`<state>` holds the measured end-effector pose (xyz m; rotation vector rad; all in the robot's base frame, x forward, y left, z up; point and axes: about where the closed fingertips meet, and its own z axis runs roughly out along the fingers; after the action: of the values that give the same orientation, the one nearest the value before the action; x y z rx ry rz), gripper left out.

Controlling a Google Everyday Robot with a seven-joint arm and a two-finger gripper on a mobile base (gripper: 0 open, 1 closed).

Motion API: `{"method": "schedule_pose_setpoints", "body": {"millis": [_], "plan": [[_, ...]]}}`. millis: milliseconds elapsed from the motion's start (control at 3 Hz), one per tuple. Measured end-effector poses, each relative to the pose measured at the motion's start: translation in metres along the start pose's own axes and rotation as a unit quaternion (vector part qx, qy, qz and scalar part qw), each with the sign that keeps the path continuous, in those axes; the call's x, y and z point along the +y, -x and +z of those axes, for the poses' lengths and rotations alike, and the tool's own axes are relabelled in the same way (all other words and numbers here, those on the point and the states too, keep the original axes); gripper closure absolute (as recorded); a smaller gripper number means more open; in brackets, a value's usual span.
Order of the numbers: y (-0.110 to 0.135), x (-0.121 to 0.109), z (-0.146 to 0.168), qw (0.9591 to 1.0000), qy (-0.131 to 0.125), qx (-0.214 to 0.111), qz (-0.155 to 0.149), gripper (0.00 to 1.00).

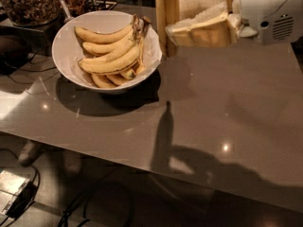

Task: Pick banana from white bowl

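Reaches in level from the upper right, gripper (175,21) clamped on the upright banana (166,4), just beside the white bowl (64,37) rim, above the counter (227,108).

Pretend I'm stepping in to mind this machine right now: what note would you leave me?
Gripper: top right of the view, shut on the banana, which hangs upright.
Banana: out of the white bowl, in the air just beside its right rim, above the table.
Bowl: on the table, with a bunch of bananas lying in it.
Done: the grasp and the lift out.
Left: probably only carrying the banana clear of the bowl with a firm grip.
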<state>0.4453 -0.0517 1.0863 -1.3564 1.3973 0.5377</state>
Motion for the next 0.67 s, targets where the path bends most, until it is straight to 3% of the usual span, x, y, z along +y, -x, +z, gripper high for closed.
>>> {"method": "schedule_pose_setpoints", "body": {"millis": [667], "plan": [[-0.013, 0.005, -0.061, 0.9959, -0.09, 0.005, 0.014, 1.0]]}}
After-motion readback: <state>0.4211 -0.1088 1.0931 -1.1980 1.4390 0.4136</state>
